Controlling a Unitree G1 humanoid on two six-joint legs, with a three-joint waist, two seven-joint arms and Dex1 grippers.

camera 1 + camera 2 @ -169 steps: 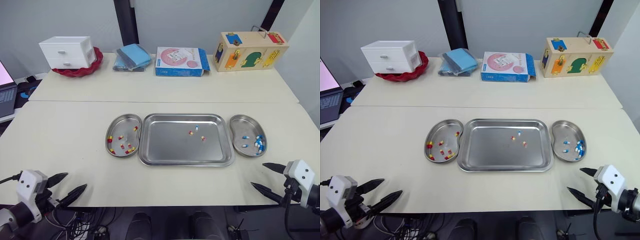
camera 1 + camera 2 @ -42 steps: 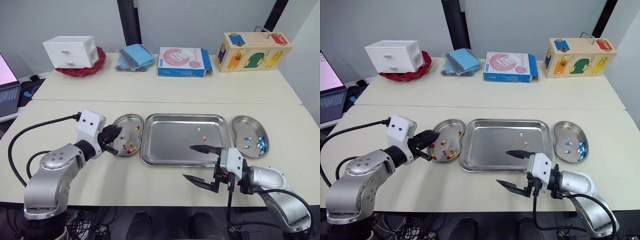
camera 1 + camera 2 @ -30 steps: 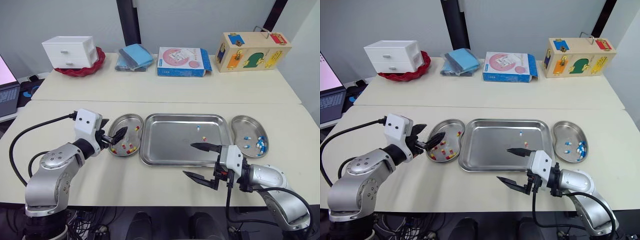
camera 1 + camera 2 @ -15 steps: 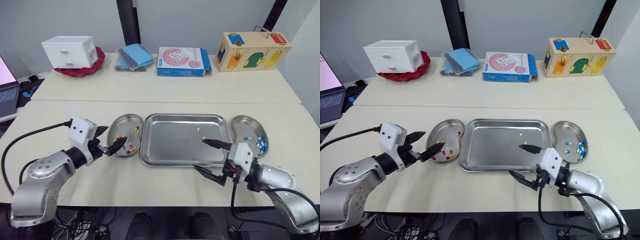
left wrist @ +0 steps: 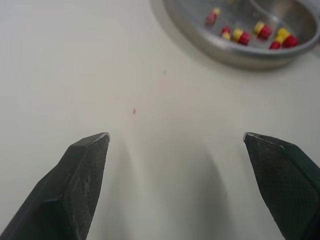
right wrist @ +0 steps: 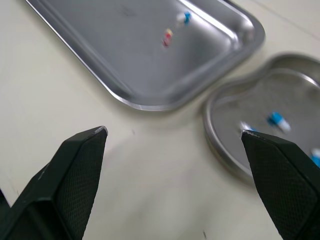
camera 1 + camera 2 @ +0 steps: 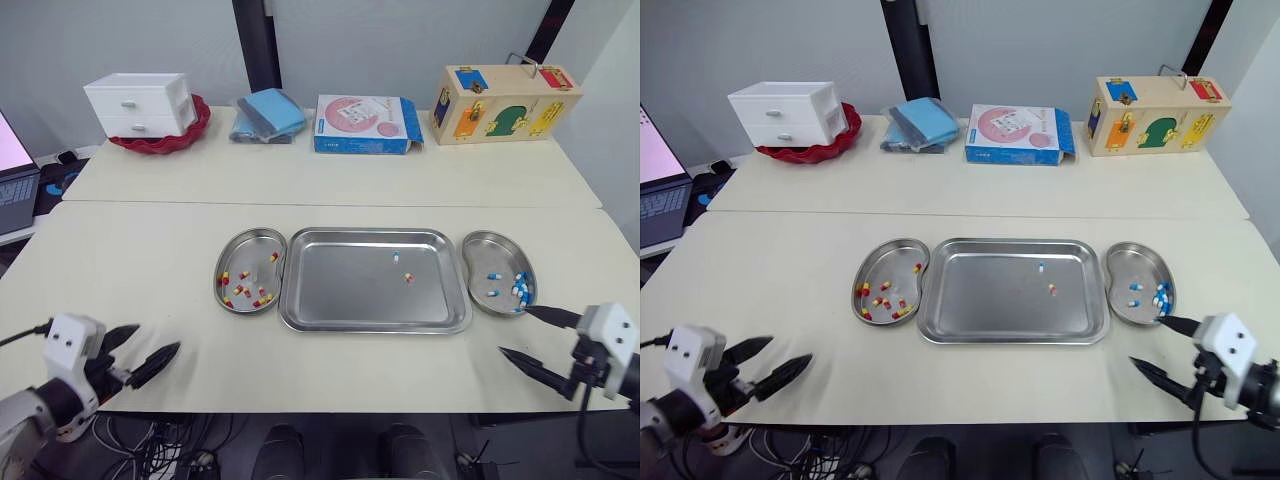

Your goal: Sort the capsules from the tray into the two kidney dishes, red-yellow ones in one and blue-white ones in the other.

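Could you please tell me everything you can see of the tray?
The tray is a shiny metal rectangle with rounded corners and a raised rim, lying flat on the table between the left dish and the right dish. In its far right part lie a blue-white capsule and a red-yellow capsule.

Both arms have drawn back from the tray to the table's near edge, left gripper and right gripper spread wide, and the tray is one red-yellow capsule lighter.
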